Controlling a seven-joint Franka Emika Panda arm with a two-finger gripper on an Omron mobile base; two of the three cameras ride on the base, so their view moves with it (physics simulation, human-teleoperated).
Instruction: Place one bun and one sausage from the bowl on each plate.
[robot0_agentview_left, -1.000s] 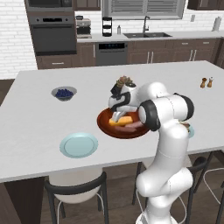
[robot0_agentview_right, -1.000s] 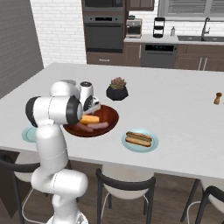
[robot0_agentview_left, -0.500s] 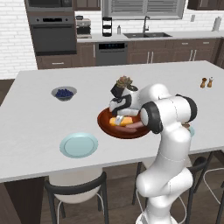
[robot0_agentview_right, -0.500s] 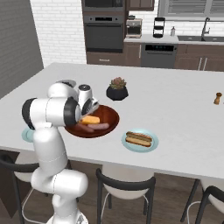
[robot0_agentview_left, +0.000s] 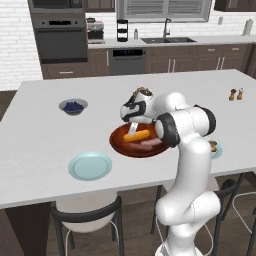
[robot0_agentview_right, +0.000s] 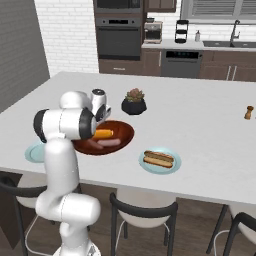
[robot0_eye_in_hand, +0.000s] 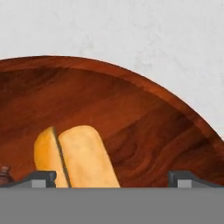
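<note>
A: Where is the claw (robot0_eye_in_hand: 112, 177)?

B: Spread wide and holding nothing, low over the wooden bowl (robot0_eye_in_hand: 175, 118). The bun (robot0_eye_in_hand: 76, 155) lies toward one fingertip rather than centred between them.

A: How should it grip?

B: Probably shift sideways so both fingers straddle the bun, then lower and close.

A: And the destination?

B: The bare plate (robot0_agentview_left: 90, 166) near the counter's (robot0_agentview_left: 30, 145) front edge; the other plate (robot0_agentview_right: 172, 167) already holds a filled bun.

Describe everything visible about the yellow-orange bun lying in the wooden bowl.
The yellow-orange hot-dog bun is an elongated, soft-looking block with a dark slit along its length. It lies flat inside the glossy reddish-brown wooden bowl, beside a pinkish sausage. The open gripper hangs over it, its fingertips either side, not closed on it.
</note>
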